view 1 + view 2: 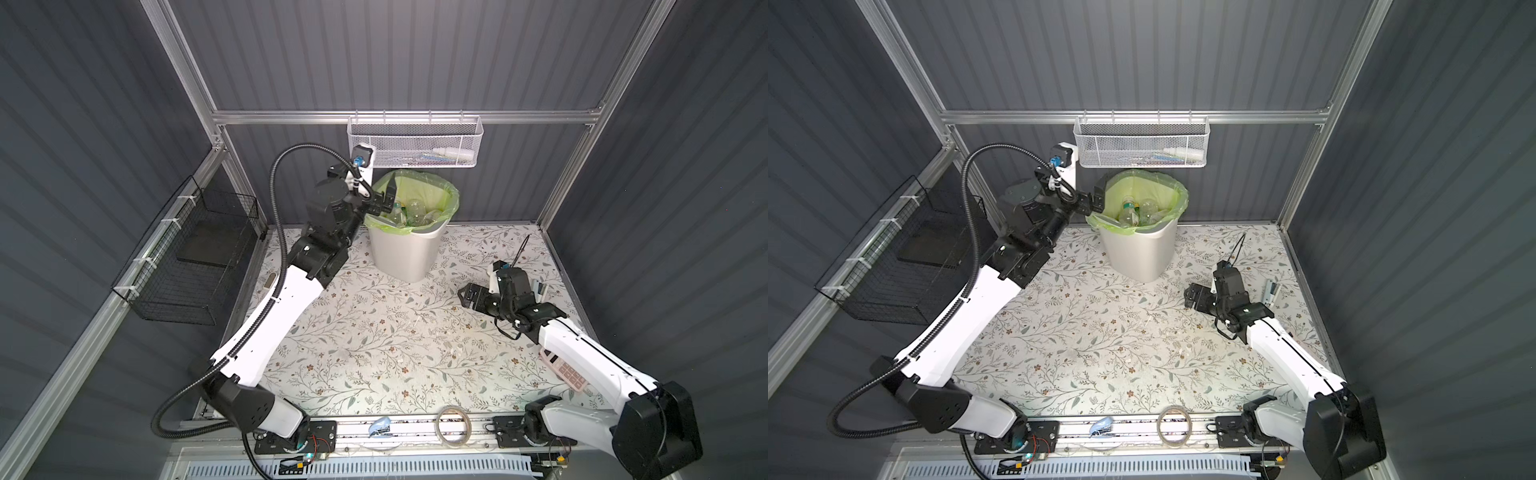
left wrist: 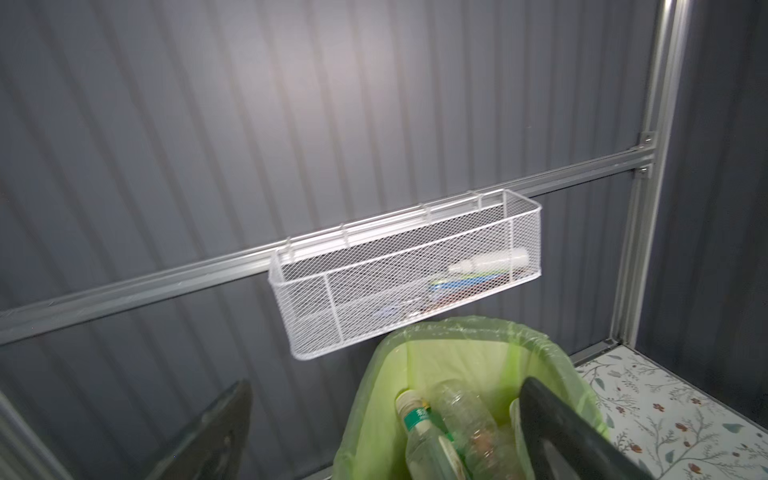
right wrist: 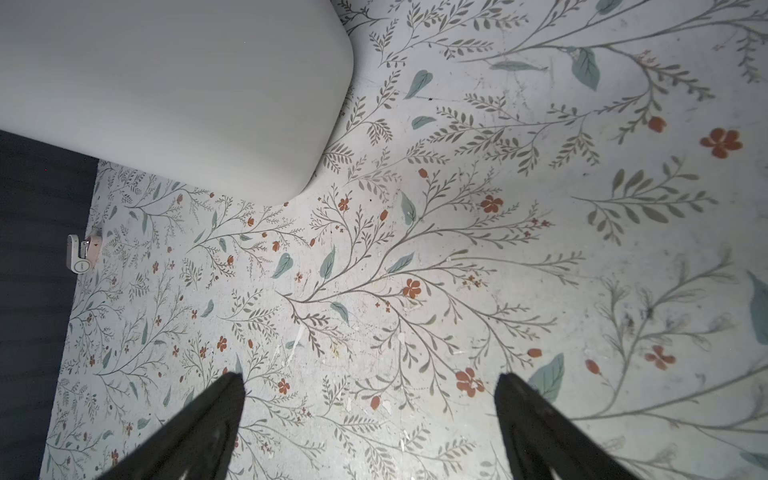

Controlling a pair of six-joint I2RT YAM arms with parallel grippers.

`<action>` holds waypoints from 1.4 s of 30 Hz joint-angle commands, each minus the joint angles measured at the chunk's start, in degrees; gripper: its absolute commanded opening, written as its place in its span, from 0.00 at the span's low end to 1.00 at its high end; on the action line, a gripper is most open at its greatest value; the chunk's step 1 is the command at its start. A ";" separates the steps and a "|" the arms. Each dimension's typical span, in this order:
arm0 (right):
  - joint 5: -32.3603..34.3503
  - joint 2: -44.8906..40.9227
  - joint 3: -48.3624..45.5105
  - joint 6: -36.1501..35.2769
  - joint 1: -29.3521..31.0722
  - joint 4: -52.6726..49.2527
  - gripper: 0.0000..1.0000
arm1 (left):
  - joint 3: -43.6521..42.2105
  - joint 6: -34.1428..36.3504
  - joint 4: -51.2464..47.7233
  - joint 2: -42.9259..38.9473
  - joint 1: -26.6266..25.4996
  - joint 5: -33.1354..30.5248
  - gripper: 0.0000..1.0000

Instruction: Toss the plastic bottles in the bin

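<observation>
Tape roll (image 1: 454, 426) on front rail, 6 o'clock. Right gripper (image 1: 465, 297) at 3 o'clock, low over table (image 1: 374, 332), jaws spread, empty. Left gripper (image 1: 384, 203) at bin (image 1: 405, 253) rim, 12 o'clock, jaws spread, empty. Plastic bottles (image 1: 409, 212) heaped inside: likely light, thin-walled, slick, crushable; take mid-body or under the cap, gently.

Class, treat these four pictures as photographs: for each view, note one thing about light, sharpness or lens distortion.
In both top views the wide lens splays the frame posts outward, shadows soft; left wrist view, a bright patch on the wall, left gripper blurred, white basket sharp; right wrist view, tablecloth crisp, right gripper soft, bin side featureless.
</observation>
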 commanded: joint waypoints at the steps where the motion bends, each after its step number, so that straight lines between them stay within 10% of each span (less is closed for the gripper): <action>1: 1.41 0.65 1.64 -0.91 -0.24 -0.34 0.96 | -7.51 -5.61 0.38 -0.91 4.40 -2.23 1.00; 15: 18.19 -6.73 -8.42 -4.34 -6.26 7.53 0.99 | -52.28 -20.00 10.26 -15.09 16.80 -7.56 1.00; 23: 29.59 -14.80 -22.28 -12.86 -12.50 31.11 0.99 | -69.82 -20.95 22.89 -17.75 16.90 -18.71 1.00; 35: 28.42 -1.58 -31.03 -19.01 -18.77 60.09 0.99 | -79.77 -10.29 62.90 1.79 17.86 -18.25 1.00; 42: 22.12 4.74 -29.14 -26.05 -19.18 66.49 0.99 | -78.16 -10.57 69.72 11.56 22.92 -10.96 1.00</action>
